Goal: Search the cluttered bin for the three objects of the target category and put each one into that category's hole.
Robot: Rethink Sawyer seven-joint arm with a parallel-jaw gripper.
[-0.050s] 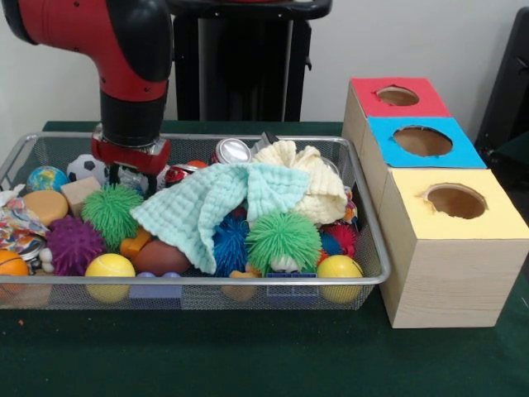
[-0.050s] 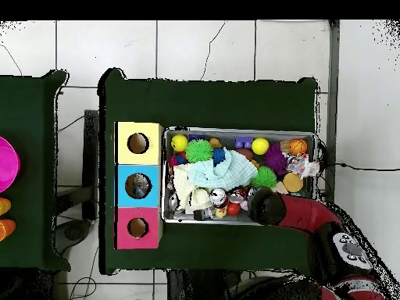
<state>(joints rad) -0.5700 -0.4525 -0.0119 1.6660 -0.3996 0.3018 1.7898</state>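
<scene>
A wire mesh bin holds a heap of toys. A mint cloth and a cream cloth lie across the middle. Around them sit two green spiky balls, a purple spiky ball, two yellow balls, a soccer ball, a globe ball and a metal can. My gripper reaches down into the bin's back left part, beside the soccer ball; its tip is buried in clutter. From overhead, the arm's wrist covers it.
Three boxes stand right of the bin, each with a round hole: red, blue, yellow. In the overhead view the blue box's hole seems to hold something. A wooden block and an orange ball lie at the bin's left end.
</scene>
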